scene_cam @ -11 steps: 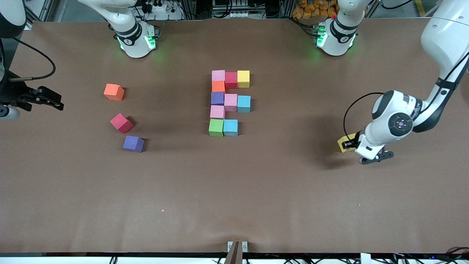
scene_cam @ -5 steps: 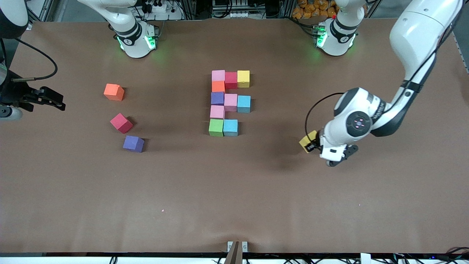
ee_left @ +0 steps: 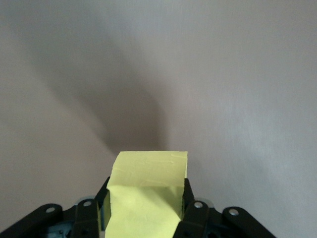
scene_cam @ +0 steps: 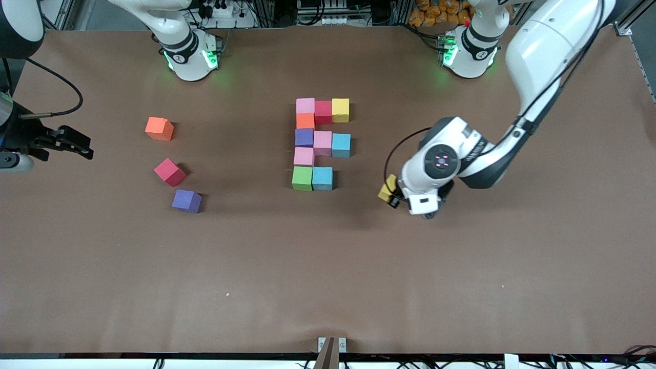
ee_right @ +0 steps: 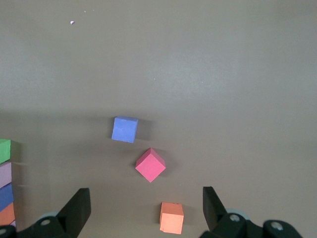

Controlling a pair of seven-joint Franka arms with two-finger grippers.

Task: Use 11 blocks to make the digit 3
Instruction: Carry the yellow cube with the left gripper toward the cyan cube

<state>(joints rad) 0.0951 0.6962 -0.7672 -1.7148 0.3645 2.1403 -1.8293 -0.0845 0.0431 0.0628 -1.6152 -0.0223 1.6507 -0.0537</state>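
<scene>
Brown paper-covered table (scene_cam: 328, 266); my left gripper (scene_cam: 393, 197) clamps the small matte yellow foam cube (scene_cam: 387, 188) by opposite flat faces, over bare table beside the unfinished block digit (scene_cam: 320, 144). Light, slightly squashy, I judge. Right gripper (scene_cam: 77, 143) waits, spread wide.

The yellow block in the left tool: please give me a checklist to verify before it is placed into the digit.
1. Left tool shut on the yellow block: ok, fingers clamp both its sides in the left wrist view.
2. Block off the table: ok, it hangs in the air.
3. Free slot beside the light blue block in the bar nearest the front camera: ok, bare table there.
4. Block square with the digit 3: not ok, it looks turned.
5. Right tool out of the way: ok, open and waiting at the right arm's end.
6. Path to the slot: ok, nothing lies between.
</scene>
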